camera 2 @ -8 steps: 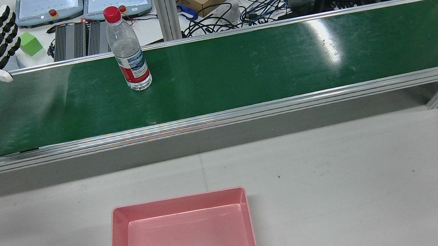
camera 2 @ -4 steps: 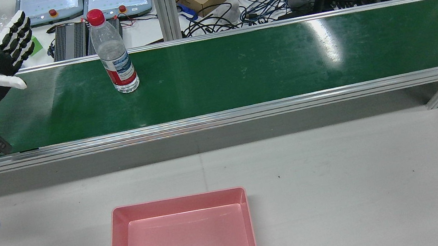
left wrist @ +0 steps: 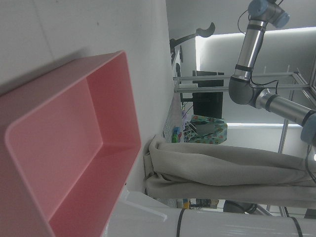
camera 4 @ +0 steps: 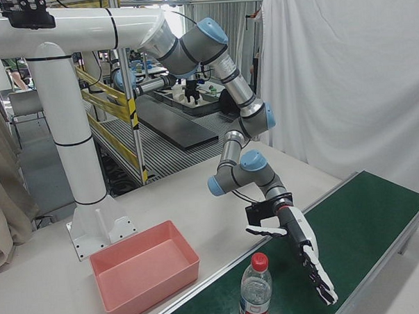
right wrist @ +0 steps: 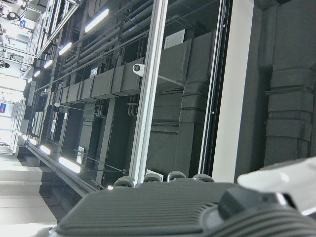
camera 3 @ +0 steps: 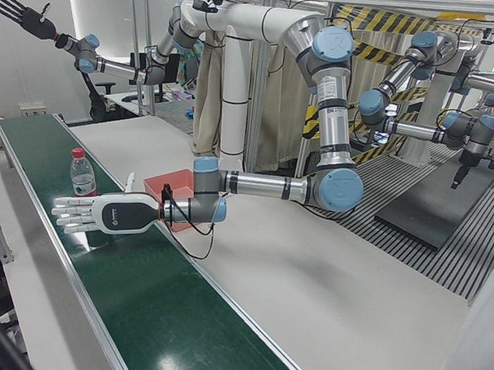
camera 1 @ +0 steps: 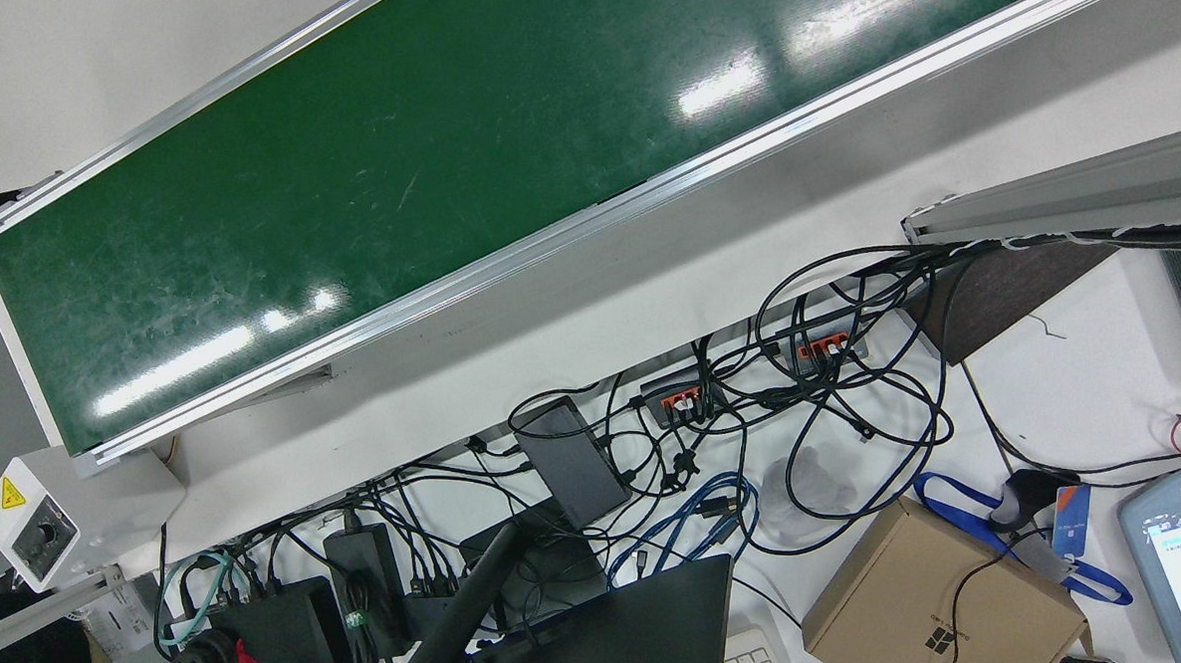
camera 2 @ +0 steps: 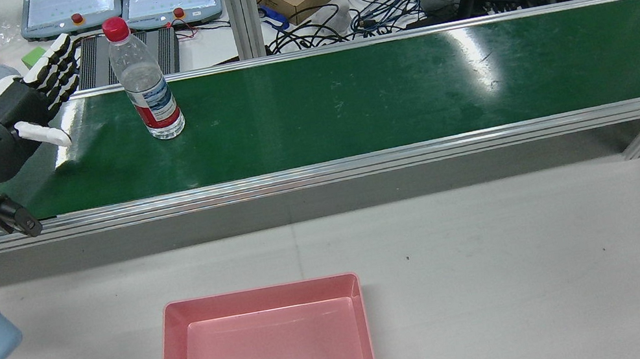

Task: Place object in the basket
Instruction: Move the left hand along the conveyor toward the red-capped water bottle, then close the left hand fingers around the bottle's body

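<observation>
Upright, the bottle (camera 2: 144, 82) stands just beside the spread left hand (camera 2: 12, 132).

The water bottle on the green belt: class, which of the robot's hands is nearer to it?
Left. The left hand hovers open beside the water bottle, not touching. The right hand is raised high, far away.

Water bottle (camera 2: 146, 82) has shifted further left along the green belt (camera 2: 346, 102) while the left hand (camera 2: 3, 136), fingers spread, has moved right and lower over the belt, now near the bottle, not touching
</observation>
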Tool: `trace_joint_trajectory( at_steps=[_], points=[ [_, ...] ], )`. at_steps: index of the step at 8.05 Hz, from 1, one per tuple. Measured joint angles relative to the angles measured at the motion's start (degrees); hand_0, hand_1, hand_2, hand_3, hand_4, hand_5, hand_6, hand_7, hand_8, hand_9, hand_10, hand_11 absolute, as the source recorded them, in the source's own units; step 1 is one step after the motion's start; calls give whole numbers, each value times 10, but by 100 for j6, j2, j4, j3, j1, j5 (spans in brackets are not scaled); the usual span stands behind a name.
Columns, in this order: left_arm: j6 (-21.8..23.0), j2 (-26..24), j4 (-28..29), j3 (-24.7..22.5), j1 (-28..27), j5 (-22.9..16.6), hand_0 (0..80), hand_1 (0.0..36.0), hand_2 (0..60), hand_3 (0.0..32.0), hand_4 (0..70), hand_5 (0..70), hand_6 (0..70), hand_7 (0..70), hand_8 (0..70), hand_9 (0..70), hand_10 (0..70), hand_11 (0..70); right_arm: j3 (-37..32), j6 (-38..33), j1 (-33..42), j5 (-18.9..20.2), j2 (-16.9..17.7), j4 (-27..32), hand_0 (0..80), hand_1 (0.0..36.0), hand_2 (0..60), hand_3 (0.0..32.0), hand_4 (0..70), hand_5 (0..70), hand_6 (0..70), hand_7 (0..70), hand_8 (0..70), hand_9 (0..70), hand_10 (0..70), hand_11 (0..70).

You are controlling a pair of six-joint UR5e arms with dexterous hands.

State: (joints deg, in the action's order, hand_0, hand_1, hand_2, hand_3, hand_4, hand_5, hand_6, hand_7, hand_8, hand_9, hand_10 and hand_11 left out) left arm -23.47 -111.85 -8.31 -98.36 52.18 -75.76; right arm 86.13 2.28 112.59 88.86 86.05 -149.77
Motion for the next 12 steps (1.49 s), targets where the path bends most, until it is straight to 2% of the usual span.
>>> trace_joint_trajectory(
  at_steps=[1, 3, 8, 9, 10, 11, 12],
  points=[
    [-26, -28, -36, 12, 7, 0, 509, 14, 0, 12, 0, 47, 0, 0, 0, 0, 0, 1, 0, 0, 0, -3, 0, 0, 0, 0, 0, 0, 0, 0, 0, 0, 0, 0, 0, 0],
    [-41, -192, -154, 69, 34, 0, 528, 23, 0, 6, 0, 52, 0, 0, 0, 0, 0, 2, 0, 0, 0, -2, 0, 0, 0, 0, 0, 0, 0, 0, 0, 0, 0, 0, 0, 0],
    [-52, -546, -315, 209, 21, -2, 528, 23, 0, 0, 0, 62, 0, 0, 0, 0, 0, 5, 0, 0, 0, -4, 0, 0, 0, 0, 0, 0, 0, 0, 0, 0, 0, 0, 0, 0],
    [-52, -602, -299, 295, 13, -1, 541, 34, 0, 0, 3, 97, 0, 0, 17, 26, 6, 23, 0, 0, 0, -5, 0, 0, 0, 0, 0, 0, 0, 0, 0, 0, 0, 0, 0, 0],
    [-50, -658, -287, 353, 12, -3, 605, 147, 0, 0, 64, 338, 39, 29, 84, 127, 138, 223, 0, 0, 0, -4, 0, 0, 0, 0, 0, 0, 0, 0, 0, 0, 0, 0, 0, 0],
    [-47, -711, -287, 382, 14, -6, 663, 179, 0, 0, 331, 397, 85, 105, 159, 233, 263, 399, 0, 0, 0, -2, 0, 0, 0, 0, 0, 0, 0, 0, 0, 0, 0, 0, 0, 0],
    [-48, -759, -335, 391, 21, -5, 795, 171, 0, 0, 700, 634, 389, 347, 457, 597, 503, 700, 4, 0, 0, -1, 0, 0, 0, 0, 0, 0, 0, 0, 0, 0, 0, 0, 0, 0]
  ],
)
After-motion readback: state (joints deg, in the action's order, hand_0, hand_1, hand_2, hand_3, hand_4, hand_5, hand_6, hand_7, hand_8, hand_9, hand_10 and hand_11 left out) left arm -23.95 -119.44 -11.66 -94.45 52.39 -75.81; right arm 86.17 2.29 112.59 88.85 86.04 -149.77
